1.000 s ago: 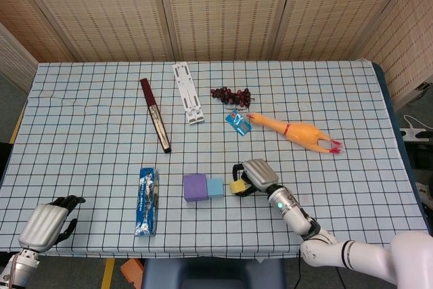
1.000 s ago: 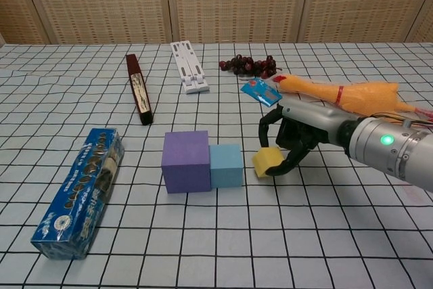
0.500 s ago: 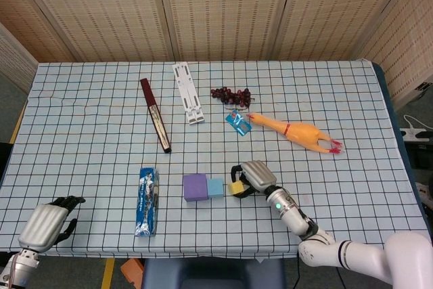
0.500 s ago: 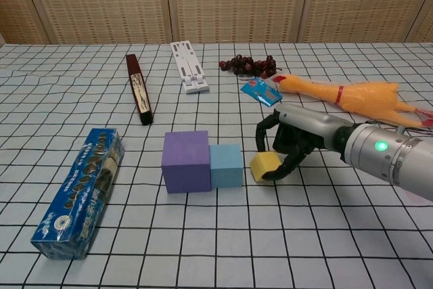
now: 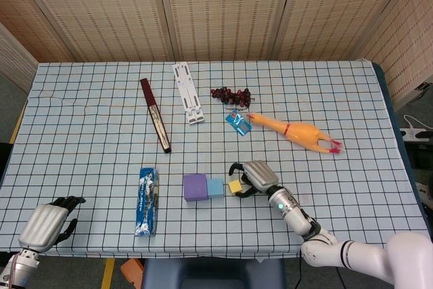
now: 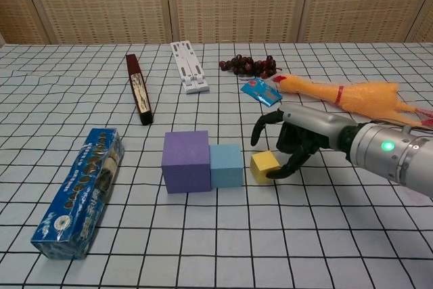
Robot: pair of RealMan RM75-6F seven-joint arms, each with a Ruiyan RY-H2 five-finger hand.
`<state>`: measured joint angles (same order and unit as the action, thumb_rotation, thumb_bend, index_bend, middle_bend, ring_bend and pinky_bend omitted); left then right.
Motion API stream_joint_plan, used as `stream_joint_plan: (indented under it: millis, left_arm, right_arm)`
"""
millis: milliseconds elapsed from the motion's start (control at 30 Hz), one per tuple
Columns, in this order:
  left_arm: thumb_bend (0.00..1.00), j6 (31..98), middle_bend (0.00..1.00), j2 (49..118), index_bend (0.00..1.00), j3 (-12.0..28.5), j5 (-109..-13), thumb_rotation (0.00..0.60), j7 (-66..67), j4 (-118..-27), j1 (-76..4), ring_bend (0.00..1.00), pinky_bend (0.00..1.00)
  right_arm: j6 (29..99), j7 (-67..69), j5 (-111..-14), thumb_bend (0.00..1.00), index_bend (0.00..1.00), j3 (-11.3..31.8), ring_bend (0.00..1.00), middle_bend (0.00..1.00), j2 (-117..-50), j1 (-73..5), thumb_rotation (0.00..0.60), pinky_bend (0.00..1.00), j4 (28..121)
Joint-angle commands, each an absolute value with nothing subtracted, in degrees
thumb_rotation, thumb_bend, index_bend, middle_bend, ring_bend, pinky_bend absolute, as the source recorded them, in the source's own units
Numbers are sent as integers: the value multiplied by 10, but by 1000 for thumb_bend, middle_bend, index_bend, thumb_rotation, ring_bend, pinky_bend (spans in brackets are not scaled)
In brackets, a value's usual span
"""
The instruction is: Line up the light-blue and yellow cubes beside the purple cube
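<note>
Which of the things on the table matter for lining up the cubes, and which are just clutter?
Job: purple cube; light-blue cube, against the purple one; yellow cube, just beside the light-blue one; right hand around it.

Clutter: blue packet, dark red case, white bracket, grapes, small blue card, rubber chicken. Left hand idle.

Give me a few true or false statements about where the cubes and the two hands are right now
1. The light-blue cube sits against the purple cube. True.
2. The yellow cube is stacked on top of the light-blue cube. False: it rests on the table, just beside the light-blue cube.
3. The right hand is at the yellow cube, fingers spread around it. True.
4. The left hand holds the blue box. False: it is at the table's near corner, holding nothing.
5. The rubber chicken lies between the purple and light-blue cubes. False: it lies farther back.
</note>
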<state>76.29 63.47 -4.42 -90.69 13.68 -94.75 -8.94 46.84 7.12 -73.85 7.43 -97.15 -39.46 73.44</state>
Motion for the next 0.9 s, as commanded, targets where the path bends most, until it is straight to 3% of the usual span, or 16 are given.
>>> stream_joint_plan:
  millis: [33, 333, 667, 900]
  left_arm:
    - [469, 763, 334, 635, 303, -45, -907, 600, 138, -948, -89, 361, 654]
    - [469, 762, 335, 635, 303, -45, -906, 600, 141, -949, -89, 361, 654]
    - [468, 761, 334, 636, 303, -44, -905, 600, 143, -949, -90, 361, 654]
    - [469, 761, 335, 636, 303, -45, -907, 600, 142, -948, -90, 361, 654]
  right_arm:
    - [470, 70, -741, 46, 326, 72, 900, 977, -963, -393, 600, 1000, 742]
    - [483, -19, -703, 55, 424, 65, 901, 978, -920, -380, 600, 1000, 800]
    - [482, -107, -618, 429, 542, 70, 915, 984, -901, -381, 600, 1000, 847]
    - [450, -104, -587, 506, 549, 69, 916, 986, -894, -389, 600, 1000, 858]
